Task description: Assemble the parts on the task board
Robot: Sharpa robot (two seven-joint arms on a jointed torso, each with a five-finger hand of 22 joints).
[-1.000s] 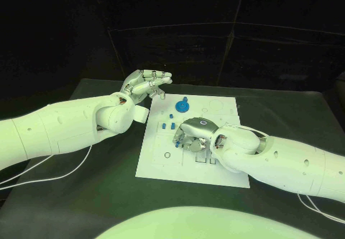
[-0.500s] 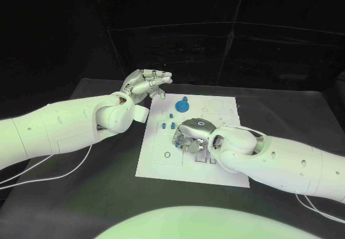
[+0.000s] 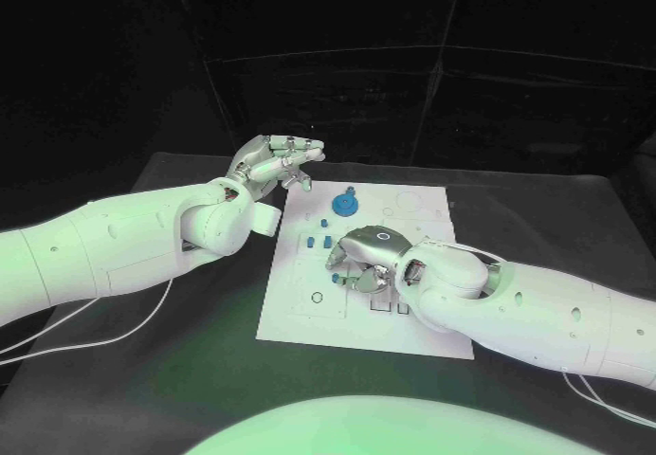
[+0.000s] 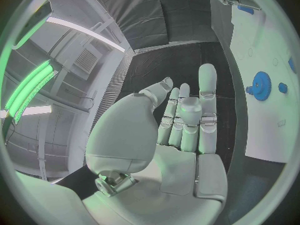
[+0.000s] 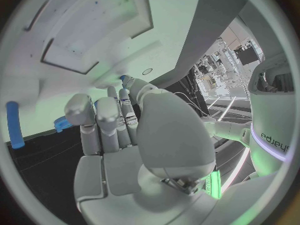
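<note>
The white task board (image 3: 410, 327) lies in the middle of the table. A blue gear (image 3: 346, 202) stands at its far end, with small blue pegs (image 3: 325, 237) just nearer. My right hand (image 3: 367, 261) is low over the board's middle with its fingers curled down. In the right wrist view its thumb touches a small blue part (image 5: 125, 78) on the board (image 5: 94, 15), and the gear (image 5: 61, 123) and a blue peg (image 5: 14, 125) lie beyond. My left hand (image 3: 278, 156) is raised past the board's far left corner, fingers straight and apart, holding nothing. The left wrist view shows the same hand (image 4: 181, 120) and the gear (image 4: 260, 85).
Rectangular recesses (image 5: 69, 55) are sunk into the board near my right hand. Round holes (image 3: 408, 199) mark the board's far right part and an oval outline (image 3: 318, 296) its near left. Black table (image 3: 164, 360) surrounds the board.
My right hand has crept slightly along the board with its fingers still curled down. The left hand has stayed raised and holds nothing.
</note>
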